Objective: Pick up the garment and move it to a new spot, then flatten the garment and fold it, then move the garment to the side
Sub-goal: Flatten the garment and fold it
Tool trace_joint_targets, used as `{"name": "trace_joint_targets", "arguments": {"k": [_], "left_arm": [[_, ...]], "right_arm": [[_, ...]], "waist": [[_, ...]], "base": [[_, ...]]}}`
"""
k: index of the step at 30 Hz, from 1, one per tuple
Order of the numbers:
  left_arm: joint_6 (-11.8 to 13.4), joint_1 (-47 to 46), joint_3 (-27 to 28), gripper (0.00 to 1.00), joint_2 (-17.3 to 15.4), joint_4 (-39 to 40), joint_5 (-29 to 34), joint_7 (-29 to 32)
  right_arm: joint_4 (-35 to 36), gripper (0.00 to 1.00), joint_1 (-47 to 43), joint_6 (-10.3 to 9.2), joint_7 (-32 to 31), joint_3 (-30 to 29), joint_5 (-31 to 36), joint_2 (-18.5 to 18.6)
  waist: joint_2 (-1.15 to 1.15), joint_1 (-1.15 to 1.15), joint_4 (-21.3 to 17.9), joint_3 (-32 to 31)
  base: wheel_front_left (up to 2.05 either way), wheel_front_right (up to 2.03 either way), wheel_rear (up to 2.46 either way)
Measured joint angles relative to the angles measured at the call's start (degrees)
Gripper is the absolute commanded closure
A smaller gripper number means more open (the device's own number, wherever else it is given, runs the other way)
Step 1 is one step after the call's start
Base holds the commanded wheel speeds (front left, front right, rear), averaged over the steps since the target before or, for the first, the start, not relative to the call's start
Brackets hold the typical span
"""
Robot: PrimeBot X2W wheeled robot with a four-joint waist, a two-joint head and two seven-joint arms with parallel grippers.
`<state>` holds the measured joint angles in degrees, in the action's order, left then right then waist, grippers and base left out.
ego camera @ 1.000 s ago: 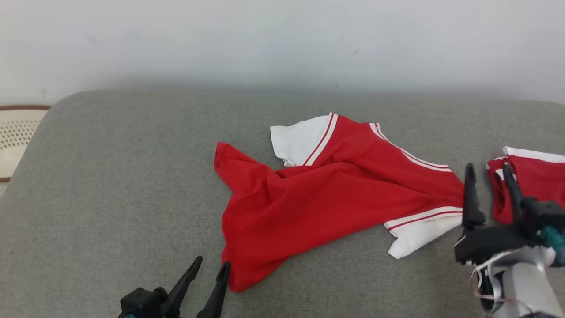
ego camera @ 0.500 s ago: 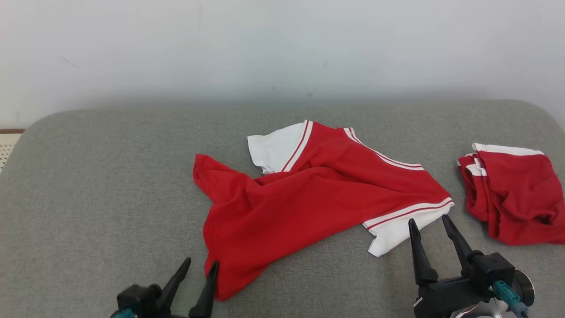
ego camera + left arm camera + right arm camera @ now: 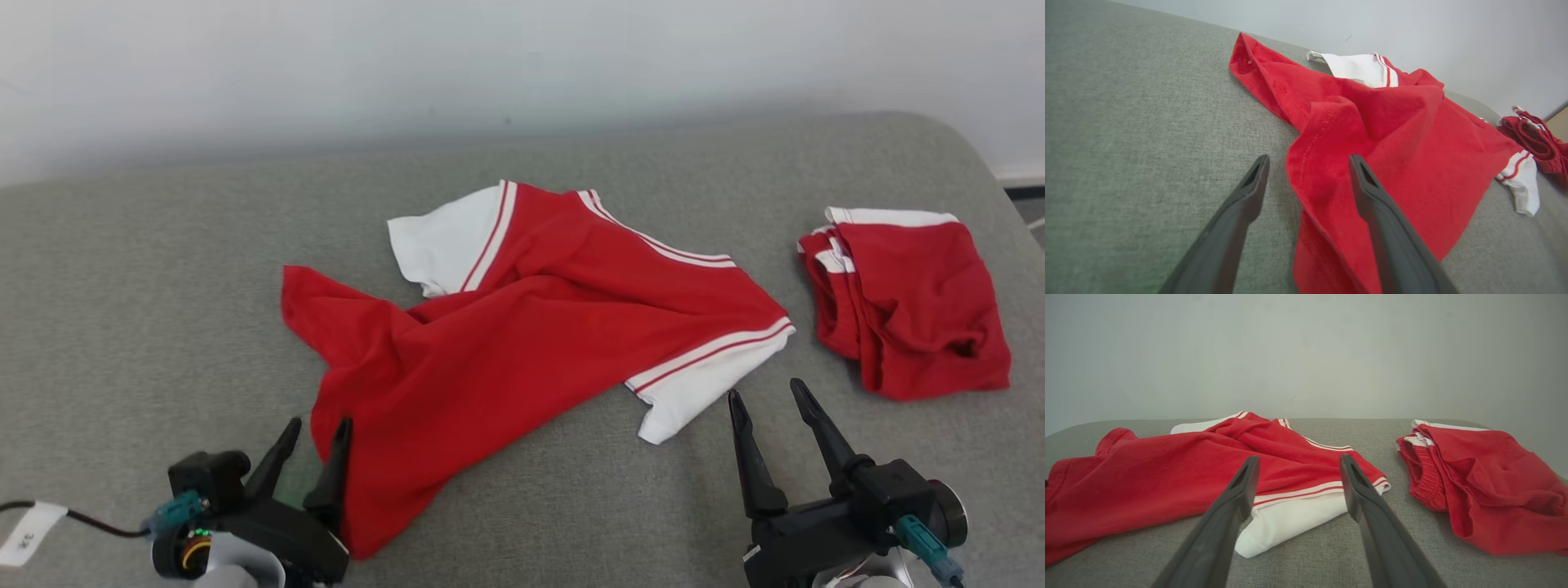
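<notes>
Grey upholstered cushion underneath everything, pale wall beyond its far edge. Nearest, at the cushion's near-left edge: left gripper, fingers spread wide and pinching nothing. Straddles the hem of the red shirt in the left wrist view, one finger over bare cushion and the other over red cloth; contact with the cloth impossible to tell. Level with it, at the cushion's near-right edge: right gripper, likewise spread and empty. Points straight at the white sleeve, just short of it and apart from it. Farther in, across the cushion's middle: the shirt itself, crumpled and twisted, not yet flattened. Lies slantwise, long axis from the hem at the cushion's near left up to the sleeves and neckline toward the cushion's far right. Out on the cushion's right end, well apart from the shirt: second red garment, bunched in a rough fold. Judging by this layout, probably at the flattening stage. Seems to call for the left arm alone, to take the hem between its fingers and spread it, right waiting open short of the sleeve dead ahead. Risks a one-layer pinch at the hem, given the doubled cloth there.
</notes>
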<state>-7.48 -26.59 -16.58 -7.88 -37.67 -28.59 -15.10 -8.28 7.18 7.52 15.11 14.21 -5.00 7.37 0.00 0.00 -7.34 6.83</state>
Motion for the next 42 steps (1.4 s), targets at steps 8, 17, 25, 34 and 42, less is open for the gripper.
{"name": "trace_joint_targets", "arguments": {"k": [8, 17, 25, 34, 42], "left_arm": [[0.00, -4.69, -2.43, 0.61, -0.70, -4.12, -3.43, 0.00], [0.00, -7.17, 3.31, 1.00, -1.83, 8.16, 1.23, 0.00], [0.00, -10.45, 6.64, 1.00, -2.63, 11.49, 6.38, 0.00], [0.00, -14.76, 6.92, 0.00, -5.58, 1.67, 7.01, 0.00], [0.00, -12.14, 9.56, 0.00, -5.54, -0.81, 7.69, 0.00]], "right_arm": [[0.29, 0.00, 0.83, 0.00, 0.00, -0.47, -0.01, -0.31], [0.34, 0.00, 1.74, 0.00, 0.00, -1.59, -0.33, -0.66], [-0.23, 0.00, 3.11, 0.00, 0.00, -0.92, -0.59, -1.13], [-1.09, 0.00, 5.17, 0.00, 0.00, -0.49, -1.02, -1.41], [-1.75, 0.00, 5.04, 0.00, 0.00, -2.46, -1.03, -1.47]], "waist": [[0.00, 0.01, -2.50, 3.51], [0.00, 0.01, -2.86, 5.87], [0.01, 0.01, -2.13, 7.70], [0.00, 0.01, -3.55, 10.10], [0.00, 0.00, -3.23, 8.83]], "base": [[0.00, 0.00, 0.00], [0.00, 0.00, 0.00], [0.00, 0.00, 0.00], [0.00, 0.00, 0.00], [0.00, 0.00, 0.00]]}}
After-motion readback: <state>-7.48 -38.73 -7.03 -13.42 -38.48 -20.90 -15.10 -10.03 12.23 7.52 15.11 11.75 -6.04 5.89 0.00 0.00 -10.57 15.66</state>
